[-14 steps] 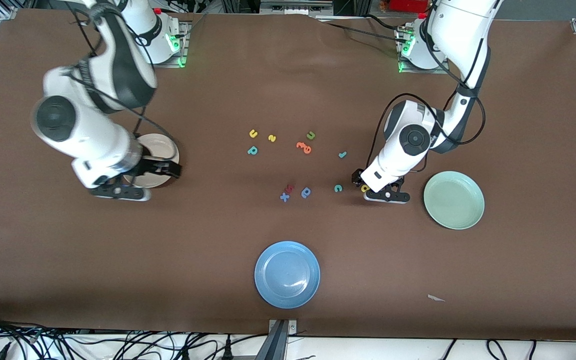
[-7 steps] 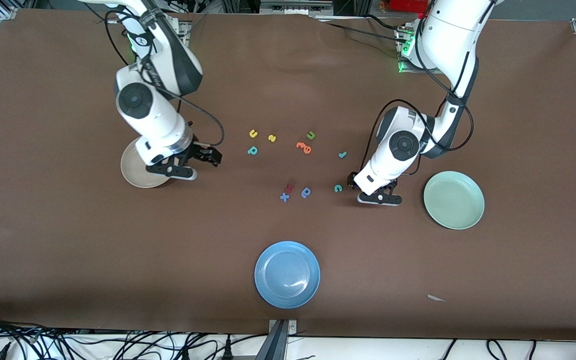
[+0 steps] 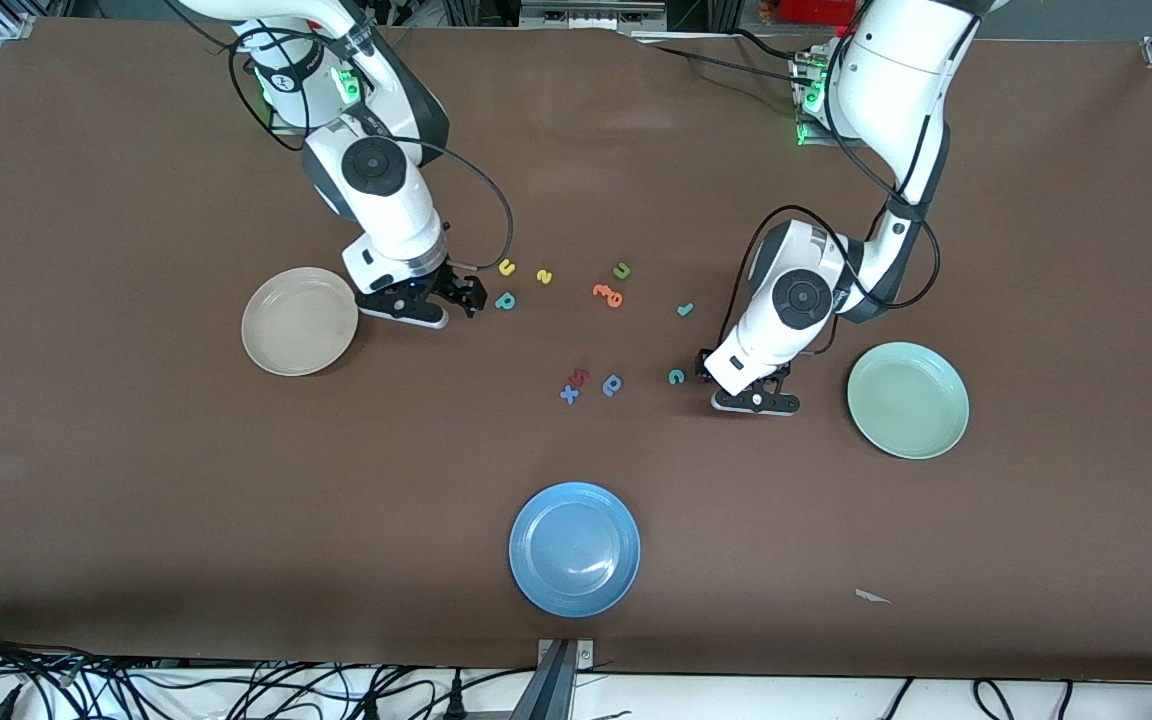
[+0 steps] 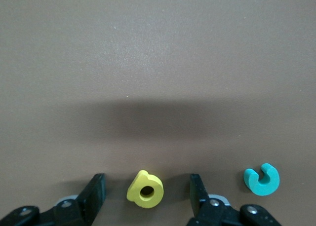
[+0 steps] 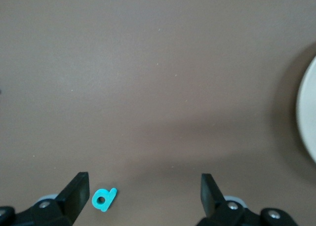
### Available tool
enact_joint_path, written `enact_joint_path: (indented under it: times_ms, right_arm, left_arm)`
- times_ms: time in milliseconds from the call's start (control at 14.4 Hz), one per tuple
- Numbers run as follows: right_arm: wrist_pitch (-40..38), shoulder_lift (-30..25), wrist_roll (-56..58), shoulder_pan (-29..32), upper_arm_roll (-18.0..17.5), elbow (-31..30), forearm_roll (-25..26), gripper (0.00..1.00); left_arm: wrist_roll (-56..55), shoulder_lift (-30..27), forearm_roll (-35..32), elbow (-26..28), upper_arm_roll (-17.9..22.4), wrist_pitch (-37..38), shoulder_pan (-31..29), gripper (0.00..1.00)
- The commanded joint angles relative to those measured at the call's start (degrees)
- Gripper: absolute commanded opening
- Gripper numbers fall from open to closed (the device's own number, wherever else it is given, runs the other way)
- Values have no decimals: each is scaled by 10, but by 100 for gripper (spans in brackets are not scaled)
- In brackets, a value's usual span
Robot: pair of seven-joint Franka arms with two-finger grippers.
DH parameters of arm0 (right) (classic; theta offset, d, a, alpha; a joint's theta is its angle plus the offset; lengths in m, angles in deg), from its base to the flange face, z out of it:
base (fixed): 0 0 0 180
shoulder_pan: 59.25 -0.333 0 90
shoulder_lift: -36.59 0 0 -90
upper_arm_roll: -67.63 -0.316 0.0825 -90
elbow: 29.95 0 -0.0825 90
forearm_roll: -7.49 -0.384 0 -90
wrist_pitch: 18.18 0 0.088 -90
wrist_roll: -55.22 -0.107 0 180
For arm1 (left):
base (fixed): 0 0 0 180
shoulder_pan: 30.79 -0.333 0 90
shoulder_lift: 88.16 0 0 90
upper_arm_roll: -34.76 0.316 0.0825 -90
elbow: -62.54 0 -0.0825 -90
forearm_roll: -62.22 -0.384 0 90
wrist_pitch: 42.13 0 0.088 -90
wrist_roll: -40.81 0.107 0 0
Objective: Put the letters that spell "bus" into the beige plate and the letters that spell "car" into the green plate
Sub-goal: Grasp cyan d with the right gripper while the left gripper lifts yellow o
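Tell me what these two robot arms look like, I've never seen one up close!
Both arms are glossy white with rounded segments, dark grey bands at the joints and a round black cap on the wrist. Loose black cables loop alongside each one. The left gripper and right gripper are black with two flat fingers. Green lights glow at both bases.

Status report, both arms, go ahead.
Left gripper low, fingers either side of the yellow a, not clamped. Right gripper open beside the teal letter. All three plates empty. Nothing blocking.
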Motion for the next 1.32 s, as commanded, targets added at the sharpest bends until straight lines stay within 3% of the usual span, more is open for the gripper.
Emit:
enact_joint_path:
  times_ms: [0, 277, 624, 971, 1249]
  right_arm:
    - [32, 34, -79, -31, -1, 4, 45, 100]
    - [36, 94, -182, -69, 1, 40, 124, 100]
    - [36, 118, -206, -80, 3, 59, 144, 100]
    - [39, 142, -226, -80, 4, 66, 183, 98]
    - [40, 150, -249, -81, 4, 66, 213, 91]
  left_arm:
    - [-12, 4, -2, -11, 6, 19, 13, 69]
    - [-18, 4, -2, -11, 6, 20, 14, 49]
    - [-19, 6, -2, -13, 6, 20, 13, 29]
    - [-15, -1, -19, -16, 10, 28, 8, 21]
    - [33, -10, -65, -116, 39, 221, -10, 19]
